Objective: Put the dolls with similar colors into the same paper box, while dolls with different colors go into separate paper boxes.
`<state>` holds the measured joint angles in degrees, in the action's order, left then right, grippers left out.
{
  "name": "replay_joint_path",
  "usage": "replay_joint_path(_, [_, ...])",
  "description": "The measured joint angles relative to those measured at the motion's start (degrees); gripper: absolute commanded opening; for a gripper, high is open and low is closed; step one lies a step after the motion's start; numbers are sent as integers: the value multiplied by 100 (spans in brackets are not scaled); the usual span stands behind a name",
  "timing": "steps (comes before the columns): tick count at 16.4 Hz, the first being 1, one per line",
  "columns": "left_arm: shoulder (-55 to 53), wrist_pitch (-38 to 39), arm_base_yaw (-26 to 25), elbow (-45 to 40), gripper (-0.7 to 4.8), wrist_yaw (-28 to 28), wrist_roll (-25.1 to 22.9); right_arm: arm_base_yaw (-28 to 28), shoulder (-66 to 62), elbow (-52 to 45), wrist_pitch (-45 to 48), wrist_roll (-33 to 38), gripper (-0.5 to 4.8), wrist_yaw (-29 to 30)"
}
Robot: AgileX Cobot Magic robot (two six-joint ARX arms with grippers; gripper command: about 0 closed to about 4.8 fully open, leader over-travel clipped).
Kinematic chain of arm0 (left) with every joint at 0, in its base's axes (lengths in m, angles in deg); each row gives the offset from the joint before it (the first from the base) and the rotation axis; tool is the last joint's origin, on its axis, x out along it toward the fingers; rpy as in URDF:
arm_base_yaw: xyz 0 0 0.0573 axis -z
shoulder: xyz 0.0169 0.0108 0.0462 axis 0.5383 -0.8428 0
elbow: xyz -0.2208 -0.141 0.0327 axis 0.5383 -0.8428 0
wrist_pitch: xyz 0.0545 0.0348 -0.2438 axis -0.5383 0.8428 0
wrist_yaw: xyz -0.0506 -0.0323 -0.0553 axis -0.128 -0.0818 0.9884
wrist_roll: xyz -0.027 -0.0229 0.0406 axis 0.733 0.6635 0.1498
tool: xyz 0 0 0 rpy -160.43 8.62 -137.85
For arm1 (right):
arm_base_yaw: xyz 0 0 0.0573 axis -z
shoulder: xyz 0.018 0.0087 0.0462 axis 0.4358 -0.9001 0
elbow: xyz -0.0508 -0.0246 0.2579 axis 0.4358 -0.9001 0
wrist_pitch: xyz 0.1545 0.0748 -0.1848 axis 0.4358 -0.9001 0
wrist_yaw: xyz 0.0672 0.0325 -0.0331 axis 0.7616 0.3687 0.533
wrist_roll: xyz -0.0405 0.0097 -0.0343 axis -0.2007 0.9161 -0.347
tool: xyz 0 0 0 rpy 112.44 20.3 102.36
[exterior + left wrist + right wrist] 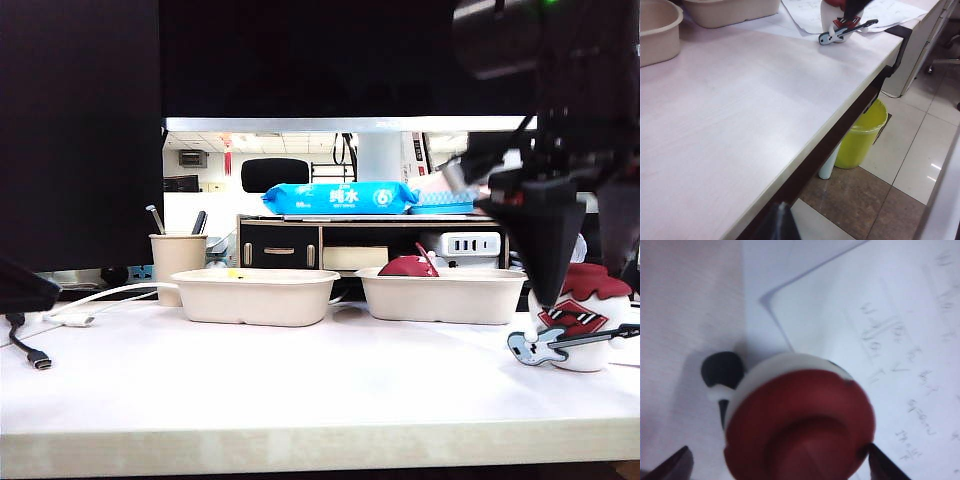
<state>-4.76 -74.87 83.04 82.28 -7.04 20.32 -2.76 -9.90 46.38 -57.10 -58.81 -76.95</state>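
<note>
The guitar doll (pixel 580 325) is standing upright on the counter (pixel 300 390), near its right-hand end and partly on a sheet of handwritten paper (pixel 880 340), well apart from the two pulp trays. The right tool (pixel 780 465) is being held directly over the doll's dark-red cap (pixel 800 425), its jaws spread wide, with one fingertip (pixel 675 465) showing on each side of the cap and neither yet touching the doll.

The step in hand is judged to be the pick-up of this doll. For a sound grip, the tool is best lowered straight down until the pads are level with the white body below the cap, since the cap is rounded and a pinch there could slip. The jaws are best closed centred, so the figure is not being pushed over.

The doll's long axis is running vertically, cap up. Its blue guitar (pixel 545 345) is lying across the front, neck slanting up to the exterior view's right, and the face is turned toward that camera.

The right tray (pixel 445 295) is already holding a red-capped figure (pixel 405 266), so it is judged to be the proper destination; a trace of yellow is showing in the left tray (pixel 255 295).

The left tool (pixel 782 222) is being held above the counter's left-hand end; only a dark tip is visible, so whether it is spread cannot be told.
</note>
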Motion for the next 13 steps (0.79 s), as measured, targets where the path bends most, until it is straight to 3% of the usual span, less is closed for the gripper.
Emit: replay_joint_path(13, [0, 0, -4, 0, -5, 0, 0, 103, -315, -229, 566, -7, 479, -114])
